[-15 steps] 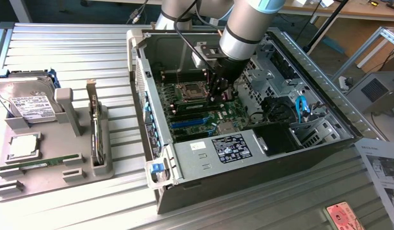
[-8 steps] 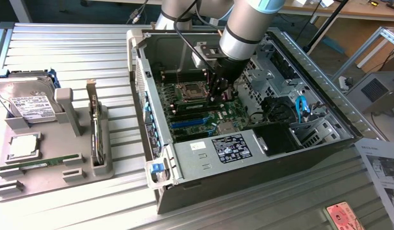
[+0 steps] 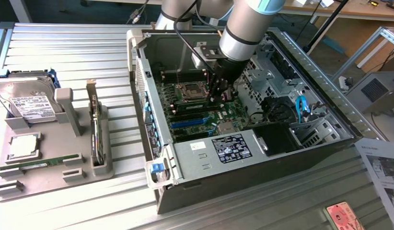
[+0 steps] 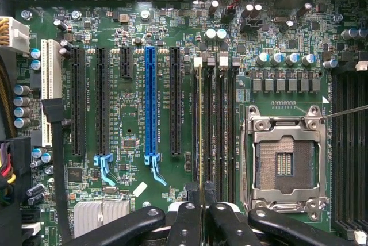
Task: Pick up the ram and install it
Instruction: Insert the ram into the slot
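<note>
A ridged metal table (image 3: pixel 69 52) holds a gray tray (image 3: pixel 49 184) with a silver hard drive (image 3: pixel 28 98), and an open computer case (image 3: pixel 248 184). Inside the case, the gripper (image 4: pixel 201 195) pinches the ram (image 4: pixel 199 125) tight. The ram stands on its thin edge in the row of black slots (image 4: pixel 219 125).

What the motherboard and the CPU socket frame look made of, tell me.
Motherboard: likely fibreglass circuit board, glossy green lacquer with printed traces. CPU socket frame: apparently bare metal, silvery with bright reflections.
</note>
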Motion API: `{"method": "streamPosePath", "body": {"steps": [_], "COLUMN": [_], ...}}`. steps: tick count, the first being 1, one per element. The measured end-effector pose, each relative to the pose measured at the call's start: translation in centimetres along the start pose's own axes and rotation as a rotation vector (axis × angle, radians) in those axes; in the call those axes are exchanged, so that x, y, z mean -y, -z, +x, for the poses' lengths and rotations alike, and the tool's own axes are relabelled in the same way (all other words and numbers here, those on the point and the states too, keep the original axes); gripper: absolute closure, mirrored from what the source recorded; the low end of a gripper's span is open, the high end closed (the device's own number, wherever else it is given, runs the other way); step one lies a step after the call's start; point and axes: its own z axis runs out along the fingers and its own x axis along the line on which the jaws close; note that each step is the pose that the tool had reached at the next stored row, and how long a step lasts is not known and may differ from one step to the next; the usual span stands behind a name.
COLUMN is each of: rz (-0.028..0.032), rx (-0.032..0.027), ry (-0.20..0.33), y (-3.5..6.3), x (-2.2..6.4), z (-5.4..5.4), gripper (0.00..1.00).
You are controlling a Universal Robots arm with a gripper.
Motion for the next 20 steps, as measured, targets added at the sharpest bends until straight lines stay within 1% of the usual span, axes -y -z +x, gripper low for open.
{"method": "streamPosePath", "body": {"steps": [11,20], "rz": [0.0000,0.0001], "rx": [0.0001,0.0003], "ry": [0.000,0.000], "y": [-0.01,-0.22], "x": [0.00,0.01], "z": [-0.04,-0.03], "gripper": [0.88,0.88]}}
